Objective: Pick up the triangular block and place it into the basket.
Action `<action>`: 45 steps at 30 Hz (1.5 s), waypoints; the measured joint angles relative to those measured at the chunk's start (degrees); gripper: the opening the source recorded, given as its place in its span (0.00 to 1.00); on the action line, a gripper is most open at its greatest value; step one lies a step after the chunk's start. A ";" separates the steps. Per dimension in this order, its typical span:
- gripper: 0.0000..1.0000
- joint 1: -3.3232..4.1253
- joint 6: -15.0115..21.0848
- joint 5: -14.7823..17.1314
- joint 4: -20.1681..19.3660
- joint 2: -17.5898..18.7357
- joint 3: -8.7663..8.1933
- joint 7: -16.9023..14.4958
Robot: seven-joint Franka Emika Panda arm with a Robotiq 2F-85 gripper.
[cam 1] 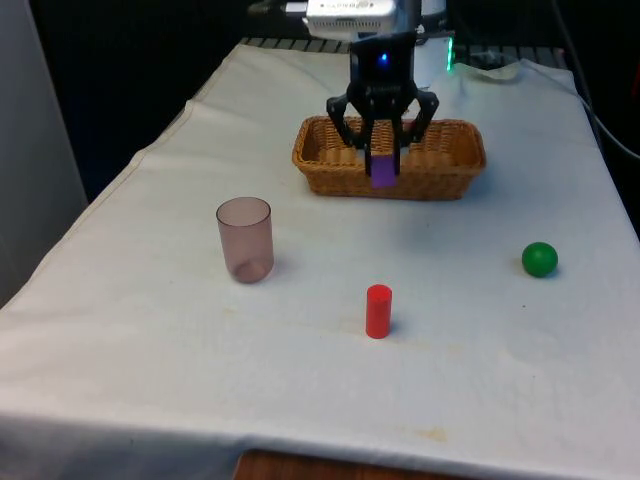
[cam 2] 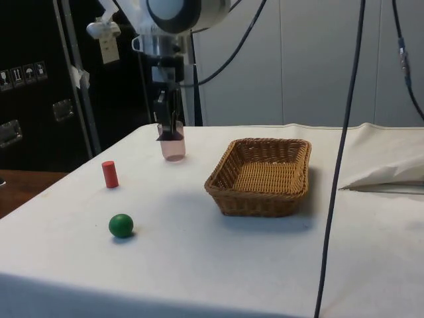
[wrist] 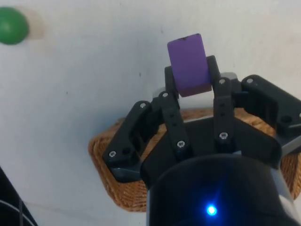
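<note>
Nearest the front camera stands the red cylinder (cam 1: 378,311), upright on the white cloth (cam 1: 150,380), well forward of the basket (cam 1: 390,157). Taking the basket as the landmark: the pink translucent cup (cam 1: 245,239) stands upright, forward of it and toward the front view's left; the green ball (cam 1: 539,259) rests forward of it and toward the front view's right. Cylinder, cup and ball all sit well apart from one another and from the basket.

The basket is woven wicker, rectangular, open at the top; in the side view (cam 2: 260,175) nothing lies on the part of its floor that shows.

The gripper (cam 1: 383,160) hangs in the air with its fingers closed on the purple block (cam 1: 383,168), which is pinched between the two fingertips and clear of the cloth. In the wrist view the block (wrist: 188,65) sits squarely between the black fingers (wrist: 212,70), with the basket's rim (wrist: 106,165) behind the gripper body and the ball (wrist: 11,26) off on the cloth. In the side view the gripper (cam 2: 169,129) and the dark block (cam 2: 170,134) hang in front of the cup (cam 2: 173,149), beside the basket and not above its opening. From the front the block overlaps the basket's near wall
</note>
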 measured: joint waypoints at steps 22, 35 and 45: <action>0.33 0.00 3.27 -0.97 -12.95 -9.68 0.00 0.00; 0.33 0.00 4.81 -1.89 -20.40 -15.07 -0.34 0.00; 0.33 -0.06 6.93 -2.98 -26.64 -19.65 -0.92 -0.06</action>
